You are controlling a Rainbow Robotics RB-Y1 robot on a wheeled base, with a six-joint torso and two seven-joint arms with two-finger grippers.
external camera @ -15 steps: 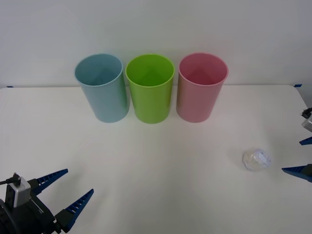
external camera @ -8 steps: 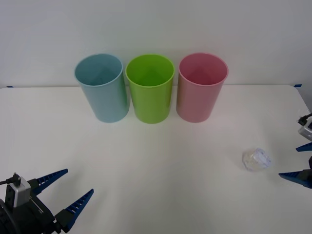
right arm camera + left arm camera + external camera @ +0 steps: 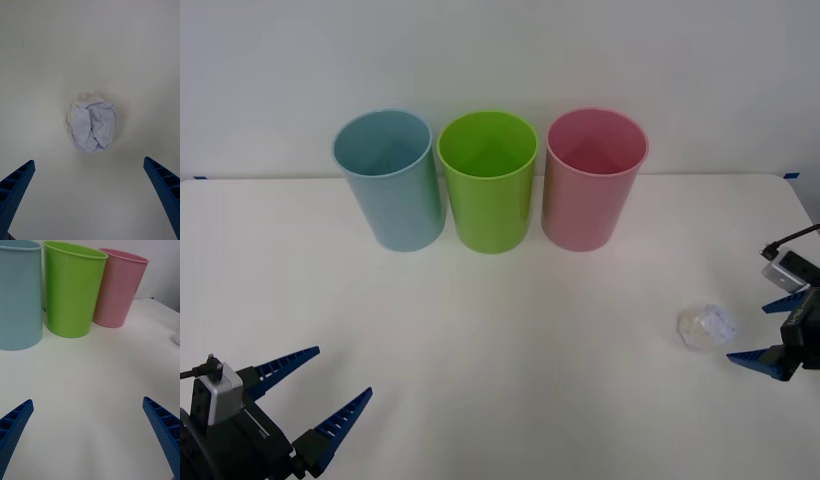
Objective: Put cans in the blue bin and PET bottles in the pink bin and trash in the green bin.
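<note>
Hovering low at the right edge of the worktop [image 3: 500, 400], my right gripper [image 3: 770, 332] has its blue fingers spread wide apart, and the trash [image 3: 707, 326] lies just in front of their tips, not touching either one. From the right wrist camera the trash [image 3: 92, 123] is a small crumpled ball of whitish clear film resting on the white surface, centred ahead of the gap between my two fingers [image 3: 15, 187]. My left gripper [image 3: 315, 392] sits at the near left corner of the worktop, fingers also apart and holding nothing. Well ahead of it, at the far side of the worktop, three bins stand upright in a row, close together: the blue bin [image 3: 390, 185] straight ahead of my left gripper, the green bin [image 3: 490, 185] beside it in the middle, and the pink bin [image 3: 592, 185] next, the nearest of the three to my right gripper. All three open upward.
</note>
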